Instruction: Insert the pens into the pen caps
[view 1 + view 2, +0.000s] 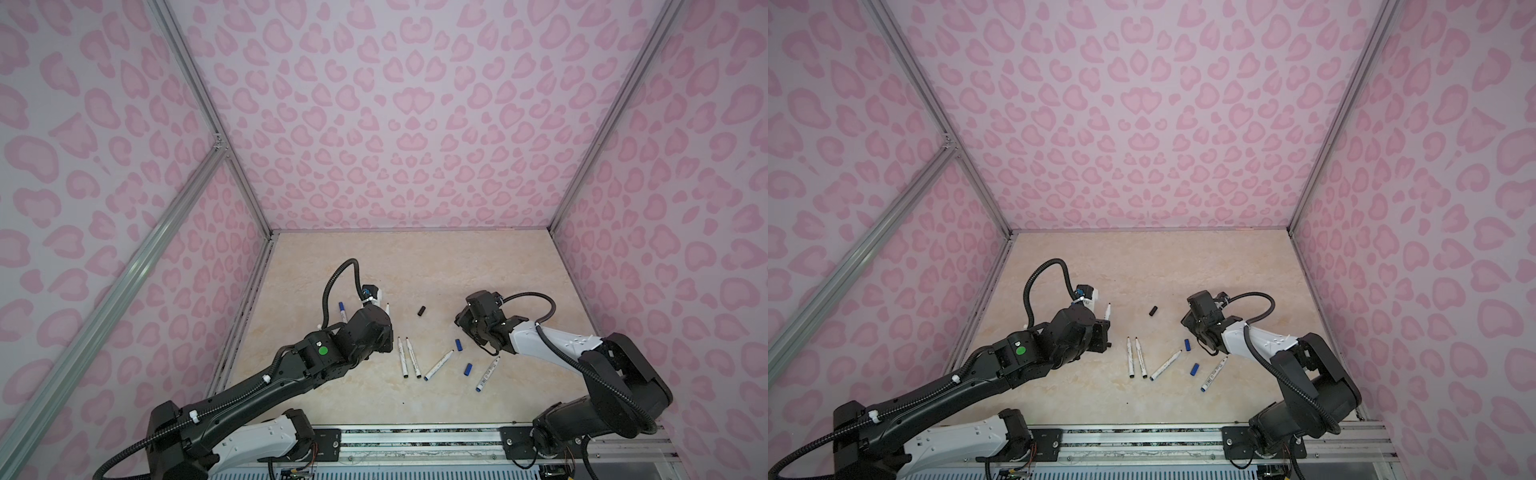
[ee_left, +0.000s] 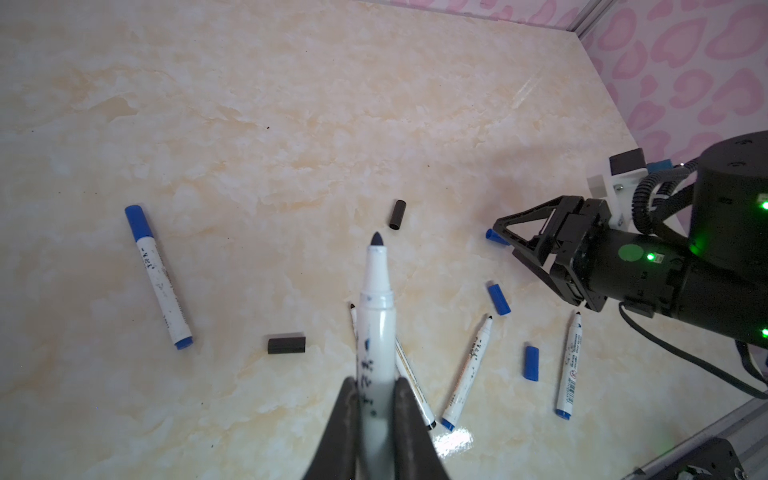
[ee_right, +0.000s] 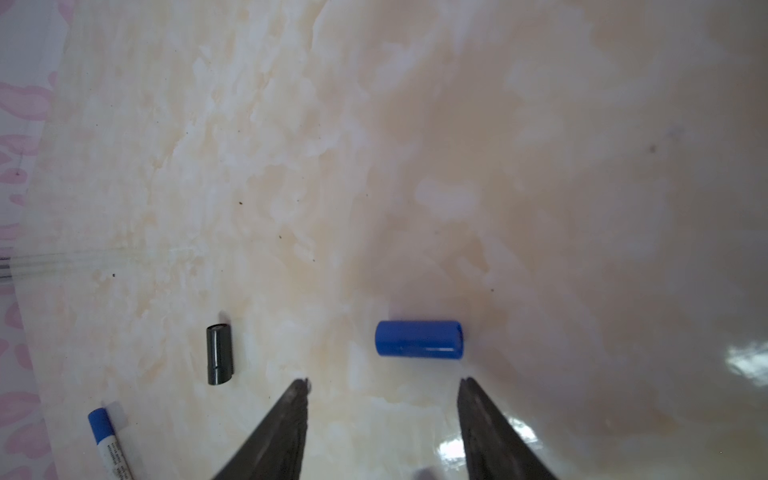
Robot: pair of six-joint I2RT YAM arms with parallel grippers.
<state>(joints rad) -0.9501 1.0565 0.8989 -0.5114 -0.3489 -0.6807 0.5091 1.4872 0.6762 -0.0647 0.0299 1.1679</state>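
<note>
A capped pen (image 1: 342,311) lies left of the black cap (image 1: 422,311). The left gripper's (image 2: 376,388) jaws pinch an uncapped held pen (image 2: 376,316). Four bare pens (image 1: 412,358) lie on the surface nearer the robot than that cap. To its right, the right gripper's (image 3: 384,382) jaws are spread beside a blue cap (image 3: 419,338). Seemingly one pen of six is done.

The worktop (image 3: 540,124) is a glossy cream marble-look sheet, smooth enough to throw back bright glints of light. The blue cap (image 3: 419,338) and the black cap (image 3: 219,354) are smooth shiny plastic. The gripped pen (image 2: 376,332) has a smooth white plastic barrel and a matt dark felt-like tip. The walls (image 1: 415,124) look matt; their frame rails (image 1: 124,284) are brushed metal. The right arm's cable hose (image 2: 640,203) is ribbed black plastic.
</note>
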